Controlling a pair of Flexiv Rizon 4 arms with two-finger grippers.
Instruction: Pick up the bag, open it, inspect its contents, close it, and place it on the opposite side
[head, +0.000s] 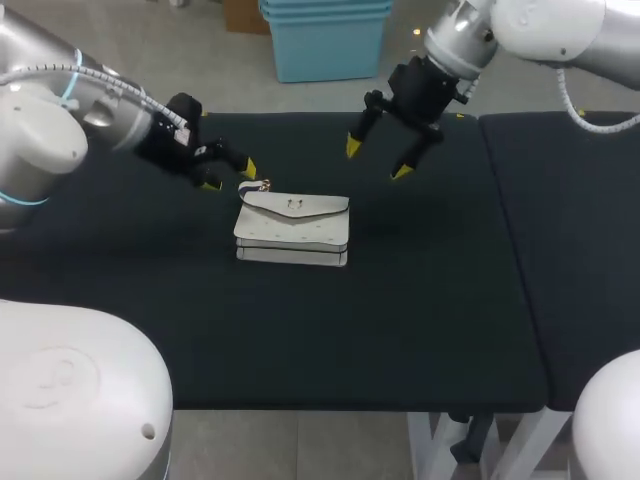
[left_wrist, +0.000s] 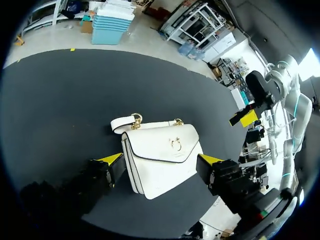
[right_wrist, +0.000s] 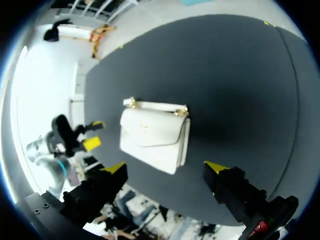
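A small white handbag (head: 293, 229) with a pointed flap, gold clasp and short strap lies flat on the black table (head: 400, 320), flap shut. My left gripper (head: 229, 175) hovers open just off the bag's back left corner, near the strap. In the left wrist view the bag (left_wrist: 161, 160) lies ahead of and between the open gripper (left_wrist: 160, 162) tips, untouched. My right gripper (head: 377, 159) hangs open above the table behind and to the right of the bag. In the right wrist view the bag (right_wrist: 155, 134) sits well ahead of the open gripper (right_wrist: 165, 167), and the left gripper (right_wrist: 92, 135) shows beyond it.
A second black table (head: 570, 240) adjoins on the right across a narrow seam. Bare black cloth surrounds the bag on all sides.
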